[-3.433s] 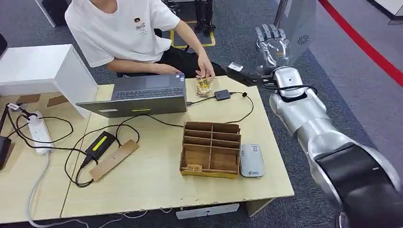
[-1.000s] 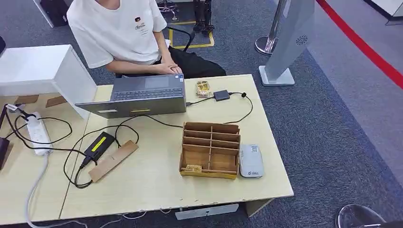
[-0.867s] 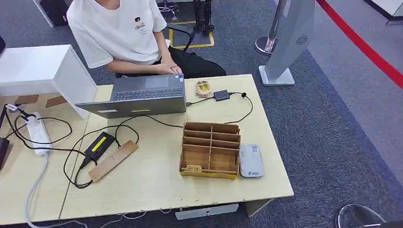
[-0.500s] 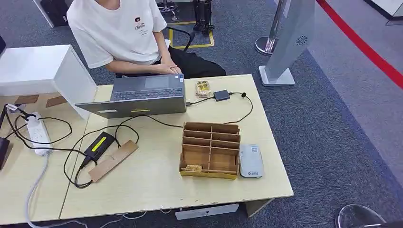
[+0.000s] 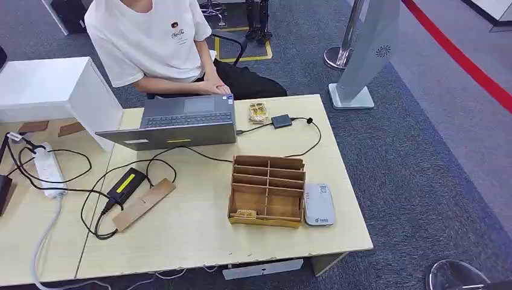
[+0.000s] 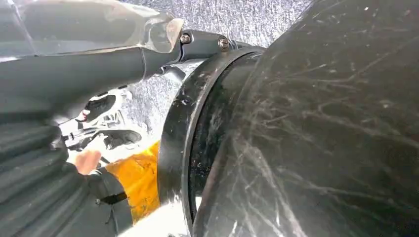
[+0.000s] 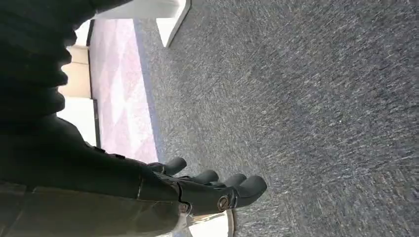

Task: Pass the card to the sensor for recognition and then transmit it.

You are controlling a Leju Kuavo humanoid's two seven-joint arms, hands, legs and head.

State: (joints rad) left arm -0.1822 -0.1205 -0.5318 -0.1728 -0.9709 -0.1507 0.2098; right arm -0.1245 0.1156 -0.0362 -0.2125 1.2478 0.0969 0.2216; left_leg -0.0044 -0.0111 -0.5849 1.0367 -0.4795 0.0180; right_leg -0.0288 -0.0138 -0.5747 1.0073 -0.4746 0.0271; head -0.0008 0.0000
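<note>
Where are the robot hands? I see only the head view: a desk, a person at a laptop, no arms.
Observer: The right wrist view shows the right robot hand hanging over grey carpet, away from the desk.
Visitor: Is it holding anything?
Observer: No. Its fingers are stretched out side by side with nothing between them.
Visitor: And the other one?
Observer: The left wrist view shows the left robot hand from close behind, just its grey thumb and ribbed cover. I cannot tell whether it is open or closed.
</note>
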